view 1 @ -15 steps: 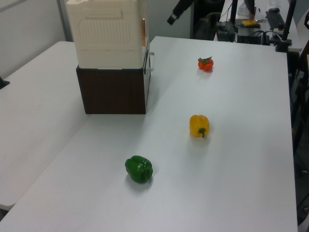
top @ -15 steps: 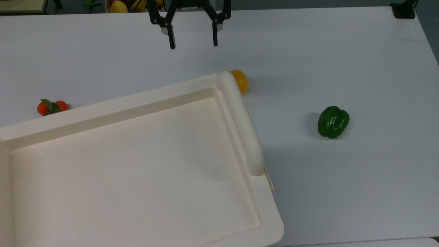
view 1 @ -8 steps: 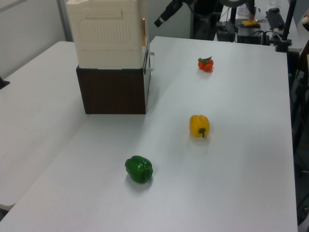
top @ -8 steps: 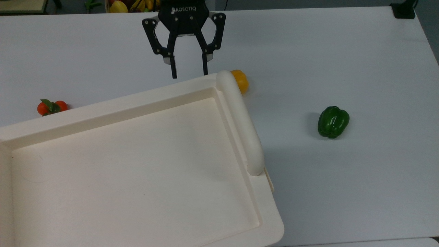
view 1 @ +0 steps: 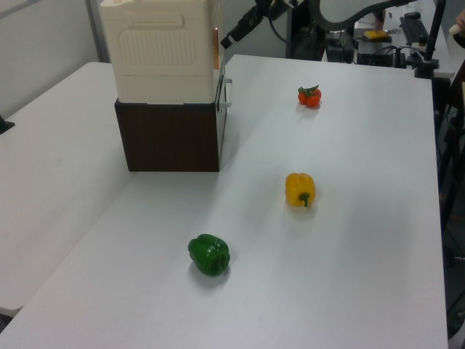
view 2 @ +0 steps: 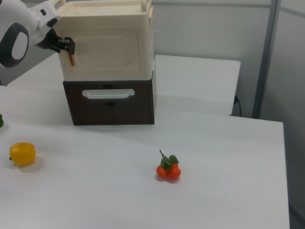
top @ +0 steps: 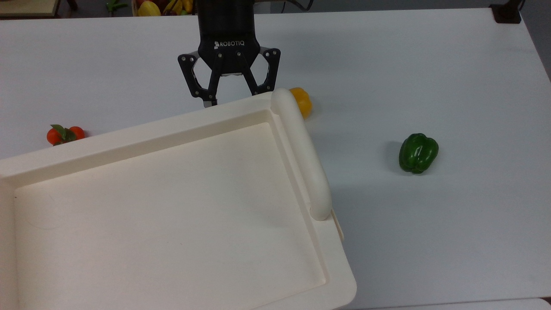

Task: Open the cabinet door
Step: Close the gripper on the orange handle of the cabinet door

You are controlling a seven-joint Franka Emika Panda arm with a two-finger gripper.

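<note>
Top view: gripper (top: 234, 100), fingers spread, at the cream cabinet's (top: 181, 206) far rim; left view: cabinet atop a dark base; right view: cabinet door (view 2: 107, 47), a cream recessed panel, faces front, gripper at its left edge.

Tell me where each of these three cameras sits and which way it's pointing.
Top view: overhead, looking down on the cabinet, green pepper and open end effector.
Left view: raised at one table end, facing the cabinet's ribbed side; the end effector shows.
Right view: on the other side, facing the cabinet door; the end effector reaches its edge.
All three share the yellow pepper and tomatoes.
</note>
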